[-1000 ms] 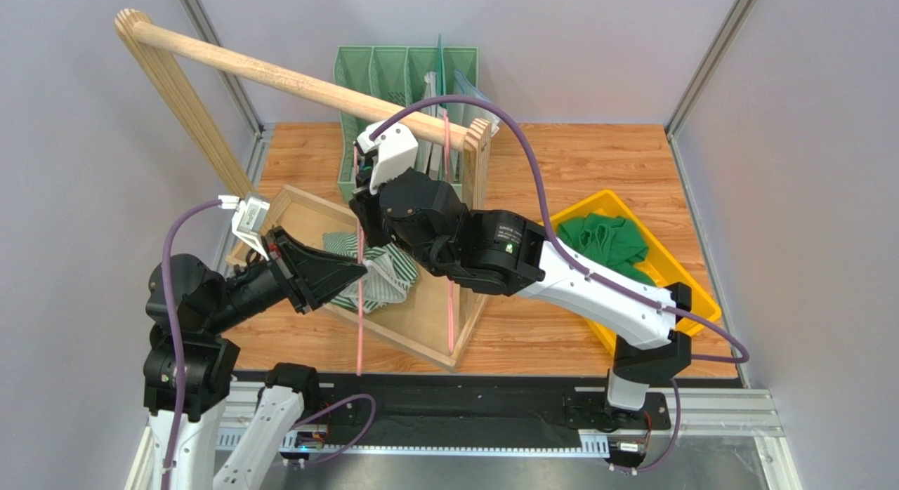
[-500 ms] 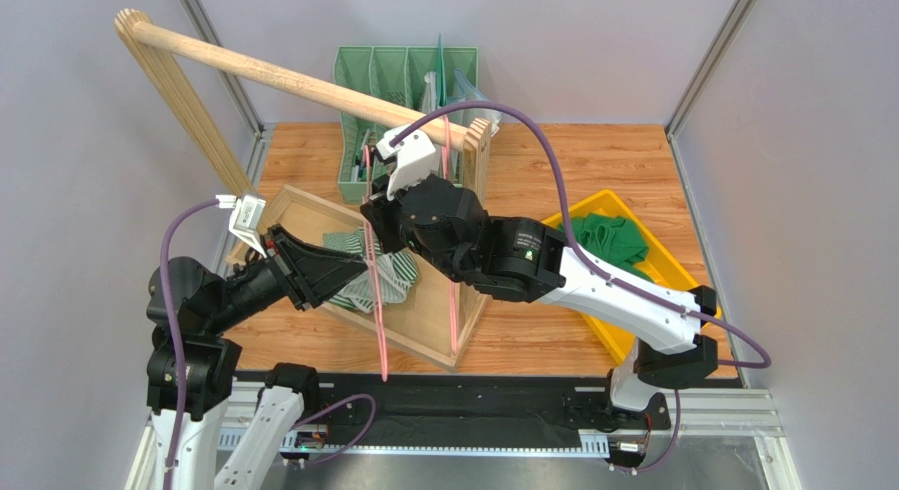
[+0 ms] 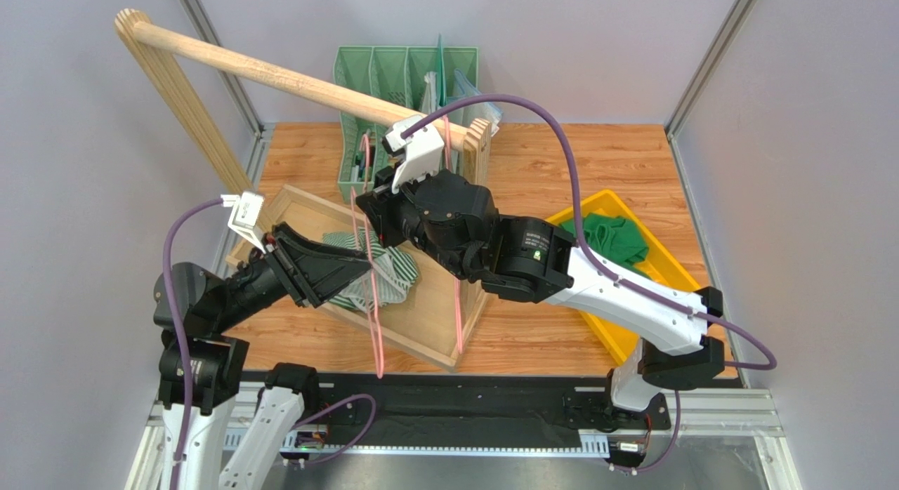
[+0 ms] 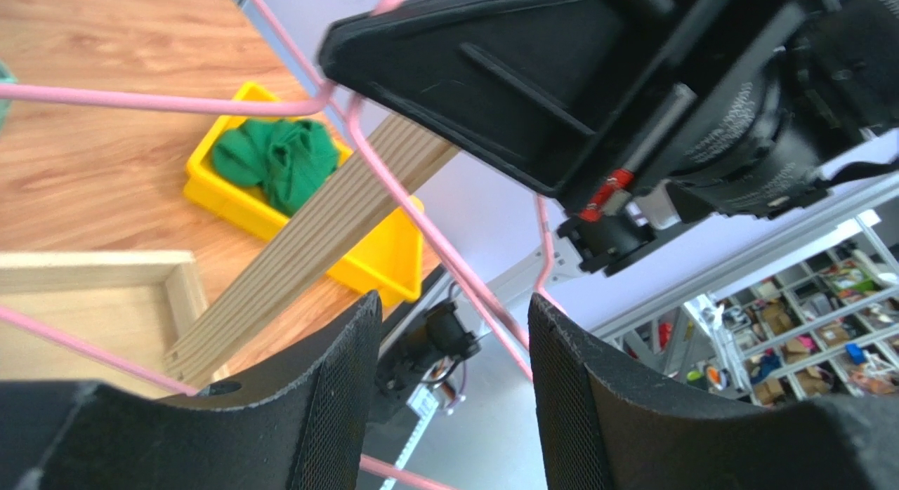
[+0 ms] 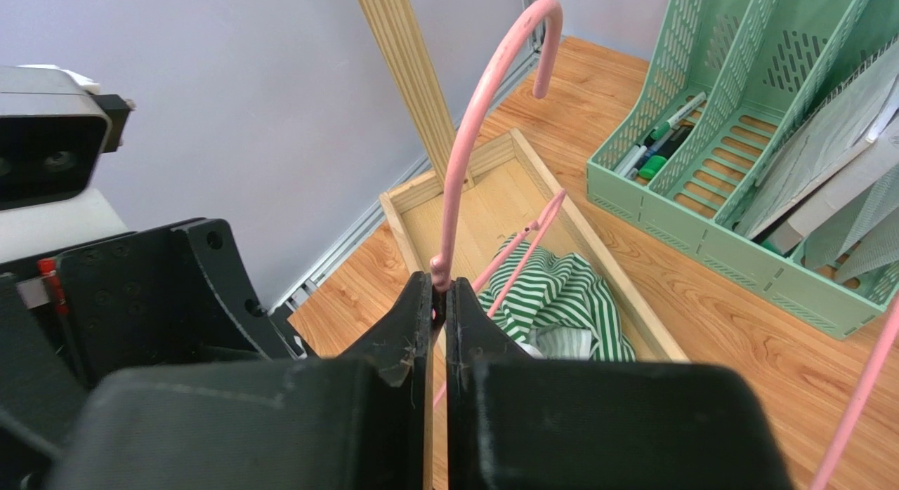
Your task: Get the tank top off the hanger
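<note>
The left claw point(image 4: 454, 406) stands with jaws apart, gripping nothing, high above the striped tank top point(image 3: 393, 275), which lies crumpled in the wooden tray point(image 3: 435, 313). The right claw point(image 5: 440, 300) is clamped tight on the neck of the pink hanger point(image 5: 477, 116), raised over the garment. Removal appears complete or nearly so, but whether the lower wire touches the cloth cannot be told. The wood-grain surface point(image 3: 601, 164) carries a yellow bin point(image 3: 681, 274) at right and a green file rack point(image 3: 401, 74) at the far edge, and grey walls enclose it.

Bright even light, faint soft shadows, sharp overhead view, softer wrist foregrounds
</note>
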`<act>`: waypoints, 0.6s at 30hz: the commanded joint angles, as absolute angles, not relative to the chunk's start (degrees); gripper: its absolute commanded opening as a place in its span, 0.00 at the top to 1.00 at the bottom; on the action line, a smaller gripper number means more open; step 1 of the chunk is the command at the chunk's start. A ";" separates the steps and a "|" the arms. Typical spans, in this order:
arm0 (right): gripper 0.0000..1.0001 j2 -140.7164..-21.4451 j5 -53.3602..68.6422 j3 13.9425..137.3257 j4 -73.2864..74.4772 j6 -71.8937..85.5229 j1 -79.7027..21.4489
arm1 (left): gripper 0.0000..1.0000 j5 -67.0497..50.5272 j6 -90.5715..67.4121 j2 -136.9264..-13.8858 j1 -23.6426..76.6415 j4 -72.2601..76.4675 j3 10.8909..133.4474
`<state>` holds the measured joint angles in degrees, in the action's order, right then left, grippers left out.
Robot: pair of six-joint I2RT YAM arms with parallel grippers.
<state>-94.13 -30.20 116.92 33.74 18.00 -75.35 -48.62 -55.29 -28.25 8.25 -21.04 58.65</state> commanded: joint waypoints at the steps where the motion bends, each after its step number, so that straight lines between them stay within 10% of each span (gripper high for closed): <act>1: 1.00 -94.48 -30.15 117.95 29.88 16.70 -75.76 | 0.41 -50.89 -60.91 -27.25 8.26 -13.71 58.01; 18: 1.00 -97.21 -31.46 120.24 28.92 16.35 -76.64 | 0.44 -48.87 -64.16 -28.65 8.26 -13.71 58.27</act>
<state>-96.79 -30.09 117.80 32.23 17.23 -76.07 -49.12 -62.06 -27.66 8.25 -15.97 57.25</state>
